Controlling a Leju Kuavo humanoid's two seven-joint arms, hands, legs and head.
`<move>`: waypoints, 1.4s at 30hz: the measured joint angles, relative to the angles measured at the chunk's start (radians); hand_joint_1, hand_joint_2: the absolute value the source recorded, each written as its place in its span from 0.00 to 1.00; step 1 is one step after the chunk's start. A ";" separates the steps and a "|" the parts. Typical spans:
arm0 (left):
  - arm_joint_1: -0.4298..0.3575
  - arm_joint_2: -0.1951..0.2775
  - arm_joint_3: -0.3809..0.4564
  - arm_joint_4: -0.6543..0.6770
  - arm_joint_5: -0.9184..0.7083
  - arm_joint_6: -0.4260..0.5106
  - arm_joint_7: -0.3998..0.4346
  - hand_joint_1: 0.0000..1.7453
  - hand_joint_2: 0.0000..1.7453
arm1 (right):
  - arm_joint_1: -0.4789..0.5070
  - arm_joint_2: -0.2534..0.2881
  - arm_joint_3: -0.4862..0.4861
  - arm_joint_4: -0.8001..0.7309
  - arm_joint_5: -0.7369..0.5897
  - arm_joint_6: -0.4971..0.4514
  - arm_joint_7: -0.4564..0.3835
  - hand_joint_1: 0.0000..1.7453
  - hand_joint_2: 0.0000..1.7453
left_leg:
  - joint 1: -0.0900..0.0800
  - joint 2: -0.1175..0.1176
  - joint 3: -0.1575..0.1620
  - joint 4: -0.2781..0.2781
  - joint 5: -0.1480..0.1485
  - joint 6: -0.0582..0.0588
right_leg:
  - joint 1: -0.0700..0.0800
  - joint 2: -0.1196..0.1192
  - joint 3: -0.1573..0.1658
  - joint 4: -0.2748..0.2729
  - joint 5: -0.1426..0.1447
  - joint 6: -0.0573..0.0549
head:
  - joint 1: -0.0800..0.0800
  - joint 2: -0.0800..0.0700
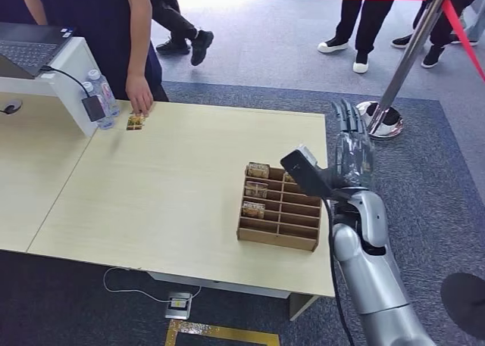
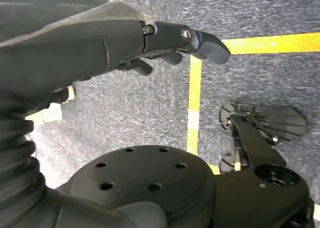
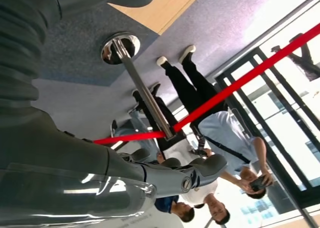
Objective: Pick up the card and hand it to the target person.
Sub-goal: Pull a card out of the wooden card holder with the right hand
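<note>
The small patterned card (image 1: 136, 121), flat on the pale wooden table (image 1: 171, 179) under a person's hand (image 1: 139, 96), is judged light, thin and stiff: pinch its edge. The right hand (image 1: 350, 145) is raised, fingers extended, holding nothing; the left hand (image 2: 113, 38) hangs empty.

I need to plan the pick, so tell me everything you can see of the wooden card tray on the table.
The wooden card tray is a shallow brown box, seemingly thin wood or board, split by dividers into rows of narrow slots. It lies flat near the table's right front edge. Three card stacks stand in its left column; another seems to sit behind the right hand, which is raised beside the tray's far right corner, fingers straight, holding nothing. Most slots look empty. Nothing else touches it.
</note>
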 joint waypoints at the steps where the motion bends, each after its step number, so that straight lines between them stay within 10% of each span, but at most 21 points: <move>1: 0.000 0.000 0.000 0.000 0.000 0.000 0.000 0.00 1.00 | -0.010 0.001 0.006 0.012 0.009 0.003 0.006 0.00 1.00 | 0.000 0.000 0.000 0.000 0.000 0.000 | 0.000 0.000 0.000 0.000 0.000 0.000 | 0.000 0.000; 33: -0.001 0.006 -0.004 0.001 -0.002 -0.007 0.016 0.00 1.00 | -0.106 0.001 0.154 0.216 0.136 0.099 0.157 0.00 1.00 | 0.000 0.000 -0.001 0.000 0.000 0.000 | 0.000 0.000 -0.001 0.000 0.000 0.000 | 0.000 0.000; 37: 0.000 0.006 -0.004 0.001 -0.002 -0.006 0.019 0.00 1.00 | -0.101 0.003 0.158 0.218 0.134 0.104 0.160 0.75 1.00 | 0.000 0.000 -0.001 0.000 0.000 0.000 | 0.000 0.000 -0.001 0.000 0.000 0.000 | 0.000 0.000; 42: 0.000 0.006 -0.004 0.002 -0.002 0.000 0.013 0.00 1.00 | -0.101 0.003 0.158 0.236 0.121 0.096 0.161 0.82 1.00 | 0.000 0.000 -0.001 0.000 0.000 0.000 | 0.000 0.000 -0.001 0.000 0.000 0.000 | 0.000 0.000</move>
